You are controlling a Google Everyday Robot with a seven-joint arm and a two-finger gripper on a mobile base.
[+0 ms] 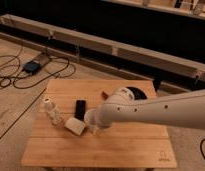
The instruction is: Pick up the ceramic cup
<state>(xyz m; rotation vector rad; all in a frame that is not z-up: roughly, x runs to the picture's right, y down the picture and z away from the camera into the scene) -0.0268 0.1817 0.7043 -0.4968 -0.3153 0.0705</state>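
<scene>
While stretched low over the middle of the bench (127,146), holds the gripper (95,128) right at the ceramic cup (89,116), beside the pale block (75,126). Cannot tell how open or whether gripping.

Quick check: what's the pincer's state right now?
Pincer: down at the cup; open, closed or holding cannot be told.

You see the ceramic cup (89,116) only in part: small, white, round, seems upright, approx. at centre of the table (136,145), slightly twd 9 o'clock. The gripper (96,127) is at its 4 o'clock side and hides the rest.
</scene>
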